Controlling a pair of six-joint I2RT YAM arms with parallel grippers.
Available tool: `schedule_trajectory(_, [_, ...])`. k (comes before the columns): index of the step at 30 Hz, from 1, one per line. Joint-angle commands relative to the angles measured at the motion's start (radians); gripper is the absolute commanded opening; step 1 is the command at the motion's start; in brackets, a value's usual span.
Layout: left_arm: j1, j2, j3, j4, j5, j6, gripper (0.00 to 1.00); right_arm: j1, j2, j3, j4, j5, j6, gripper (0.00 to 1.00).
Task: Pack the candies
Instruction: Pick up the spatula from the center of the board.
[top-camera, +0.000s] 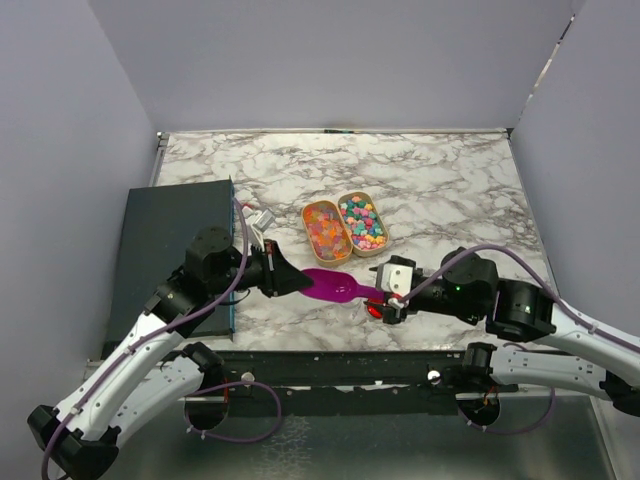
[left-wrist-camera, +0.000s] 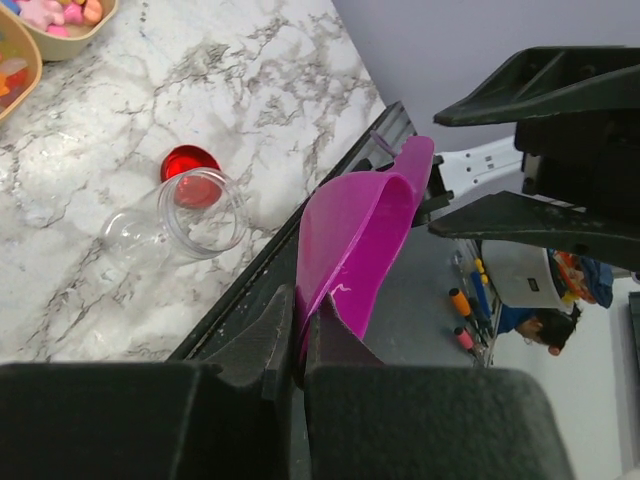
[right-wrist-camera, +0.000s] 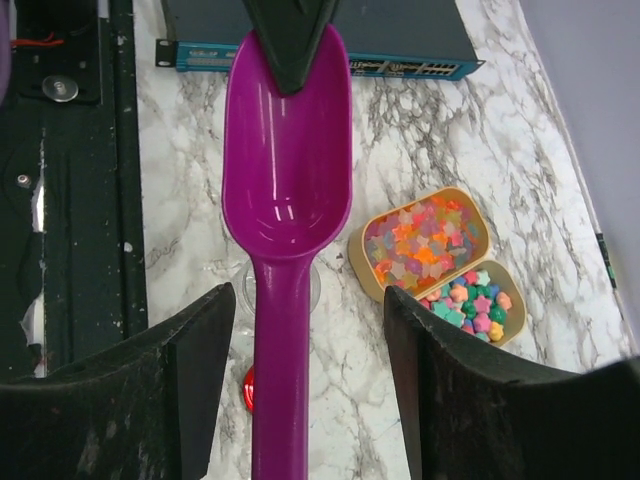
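Nearest table edge: red lid (left-wrist-camera: 190, 162), one; clear jar (left-wrist-camera: 200, 212), one, empty.
We found right gripper (right-wrist-camera: 307, 298) jaws spread either side of scoop (right-wrist-camera: 285, 170) handle, no contact.
Left gripper (left-wrist-camera: 303, 320) pinched scoop bowl rim, sole hold.
Scoop: one, empty.
Risk, as we judged: thin-rim pinch lets scoop pivot or slip; handle drops onto jar, topples it.
Farther: trays (right-wrist-camera: 355, 265), two, side by side, holding candies (right-wrist-camera: 425, 240); too many to count.

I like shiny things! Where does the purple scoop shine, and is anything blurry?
Right wrist view: the scoop has white glare streaks down its bowl. Left wrist view: the left gripper, close to the lens, looks dark and soft.
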Motion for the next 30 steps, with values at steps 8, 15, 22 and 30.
schedule_trajectory(8, [0.003, -0.035, -0.006, 0.127, 0.105, -0.110, 0.00, 0.008, -0.040, -0.057, 0.054, -0.084, 0.015, 0.63])
schedule_trajectory(15, [0.003, -0.035, -0.013, 0.155, 0.128, -0.143, 0.00, 0.008, -0.033, -0.073, 0.108, -0.092, 0.006, 0.58])
schedule_trajectory(22, [0.003, -0.033, -0.021, 0.168, 0.133, -0.158, 0.00, 0.008, -0.017, -0.072, 0.129, -0.104, 0.003, 0.50])
schedule_trajectory(30, [0.003, -0.025, -0.019, 0.183, 0.147, -0.173, 0.00, 0.008, -0.001, -0.069, 0.133, -0.112, 0.004, 0.39])
